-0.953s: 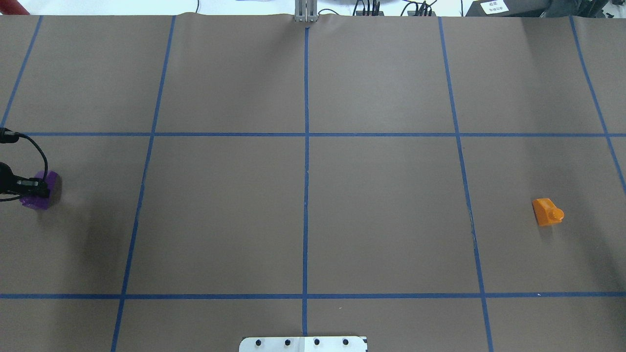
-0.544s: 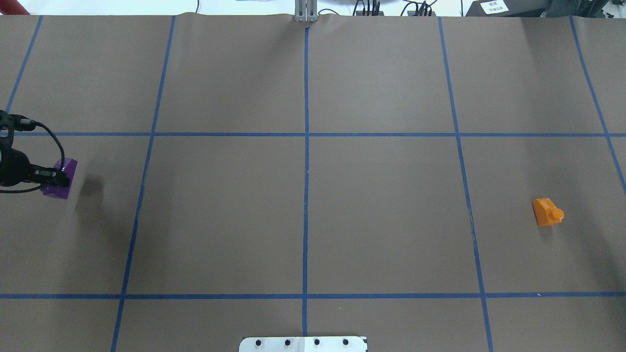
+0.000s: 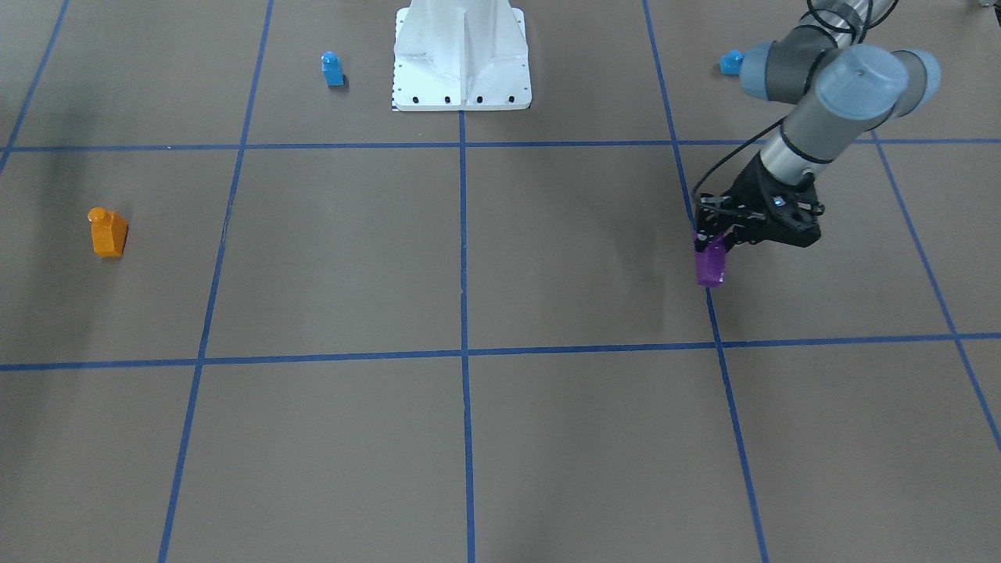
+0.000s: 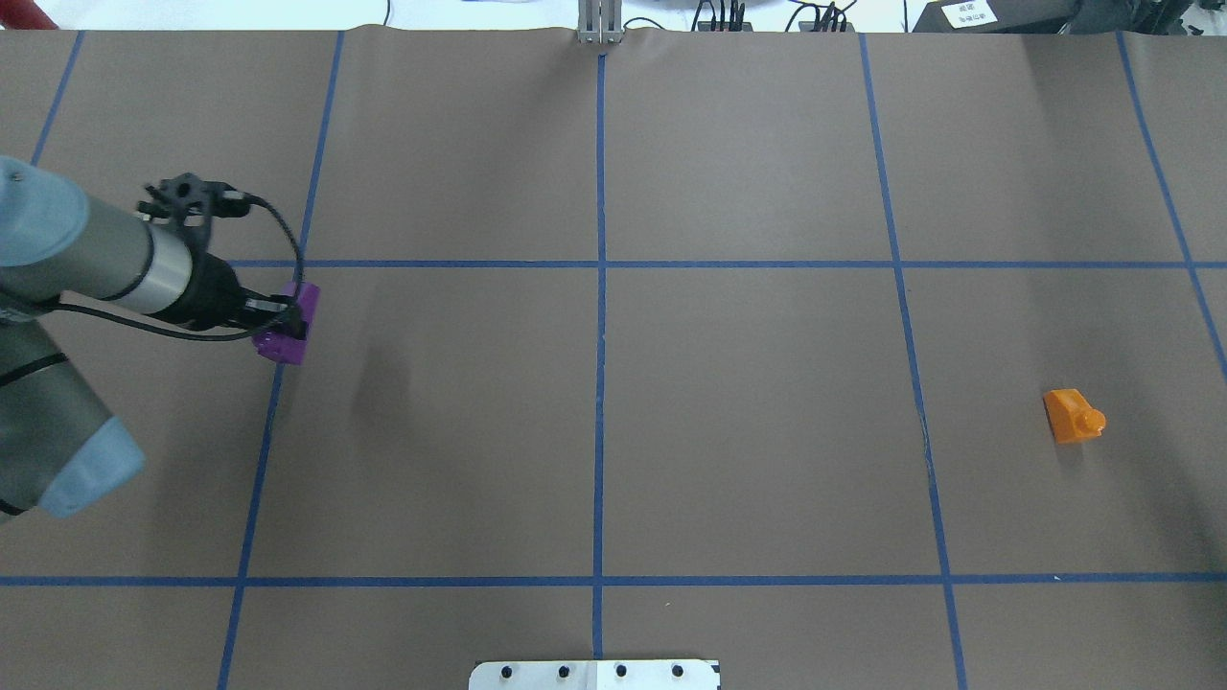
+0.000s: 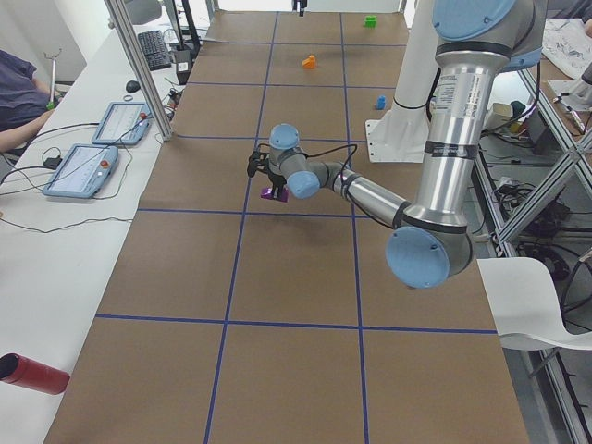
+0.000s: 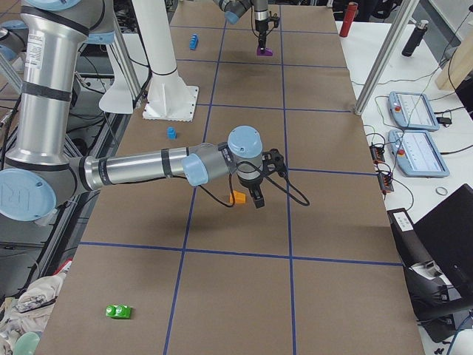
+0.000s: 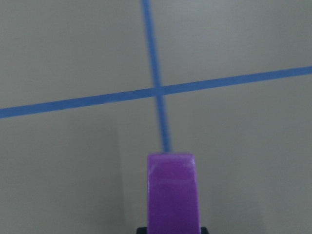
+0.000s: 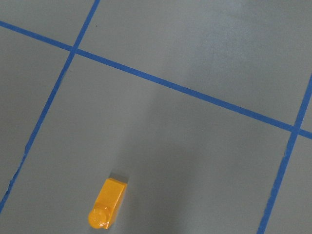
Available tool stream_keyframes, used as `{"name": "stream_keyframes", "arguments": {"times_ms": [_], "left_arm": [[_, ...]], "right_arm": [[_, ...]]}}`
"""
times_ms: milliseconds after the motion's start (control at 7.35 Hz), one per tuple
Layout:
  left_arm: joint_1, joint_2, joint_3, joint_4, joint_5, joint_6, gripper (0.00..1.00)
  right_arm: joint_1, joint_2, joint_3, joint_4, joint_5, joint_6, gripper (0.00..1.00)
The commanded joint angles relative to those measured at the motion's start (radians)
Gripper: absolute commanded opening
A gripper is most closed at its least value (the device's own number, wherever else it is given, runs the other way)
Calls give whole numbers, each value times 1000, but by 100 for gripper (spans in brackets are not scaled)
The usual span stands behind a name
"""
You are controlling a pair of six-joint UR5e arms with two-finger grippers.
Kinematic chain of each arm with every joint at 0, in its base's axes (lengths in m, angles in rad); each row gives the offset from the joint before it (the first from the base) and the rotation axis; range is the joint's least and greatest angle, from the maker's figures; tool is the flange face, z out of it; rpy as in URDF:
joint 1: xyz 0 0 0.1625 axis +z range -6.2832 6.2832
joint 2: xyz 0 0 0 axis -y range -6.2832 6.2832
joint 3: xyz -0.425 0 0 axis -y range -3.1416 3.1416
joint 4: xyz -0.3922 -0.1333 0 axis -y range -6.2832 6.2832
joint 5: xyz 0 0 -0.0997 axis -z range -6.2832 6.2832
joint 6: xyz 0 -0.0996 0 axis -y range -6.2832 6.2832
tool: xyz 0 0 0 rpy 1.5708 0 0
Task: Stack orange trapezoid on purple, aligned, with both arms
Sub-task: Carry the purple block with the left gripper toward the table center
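Left gripper (image 3: 713, 244) is clamped tight on the purple brick (image 3: 710, 267), which hangs under its fingertips, lifted clear of the table (image 4: 748, 383), with a blue tape line (image 7: 154, 58) just ahead. Right gripper (image 6: 257, 198) hovers high above the orange brick (image 4: 1072, 415), which sits on the table. Open or closed? Can't tell. So purple is up, orange is not yet grasped, and stacking and aligning are all to come.
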Motion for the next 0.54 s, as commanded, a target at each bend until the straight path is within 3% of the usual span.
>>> {"name": "stream_keyframes", "arguments": {"times_ms": [0,136,408], "left_arm": [[156,-255,6,301,115,-77,0],[226,-361,33,399,177,-133,0],[280,-566,229,411,205,-263,0]], "right_arm": [[0,-1,0,0,0,-1,100],[0,-1,0,0,0,2,100],[0,-1,-2,0,0,3,100]]}}
